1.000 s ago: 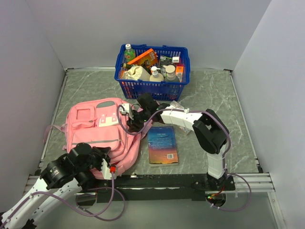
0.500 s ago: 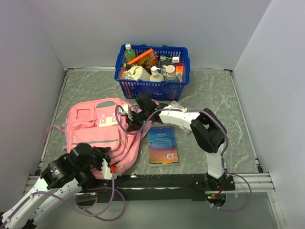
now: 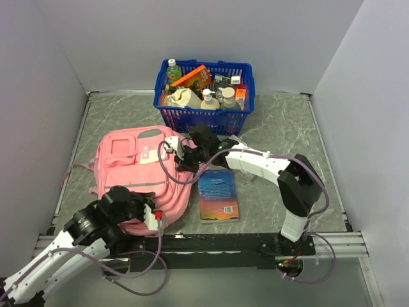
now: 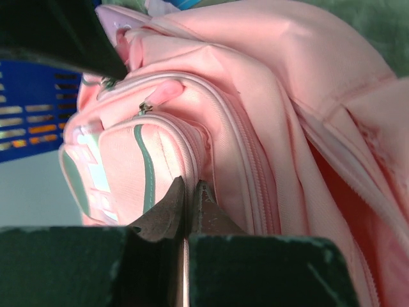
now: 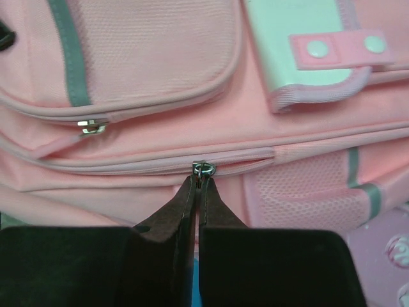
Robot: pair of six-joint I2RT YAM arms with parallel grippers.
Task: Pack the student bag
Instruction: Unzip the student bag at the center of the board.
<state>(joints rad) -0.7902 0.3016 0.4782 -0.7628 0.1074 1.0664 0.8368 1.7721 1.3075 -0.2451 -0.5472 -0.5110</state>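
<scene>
Green table (image 3: 281, 128), bag (image 3: 128, 163) at left. Right gripper (image 5: 197, 180) pinches a zip pull (image 5: 203, 169) — left gripper (image 4: 190, 187) nips the bag's near edge. Likely the opening step; next, drag the pull along.

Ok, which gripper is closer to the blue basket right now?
Right. The right gripper is shut on a zip pull of the student bag, just in front of the blue basket; the left gripper pinches the bag's near edge, much farther away.

We could read nothing: the print on the book (image 3: 218, 195) cover and the labels in the blue basket (image 3: 201, 119) were too small, and the student bag (image 3: 134, 167) bore no legible lettering.
</scene>
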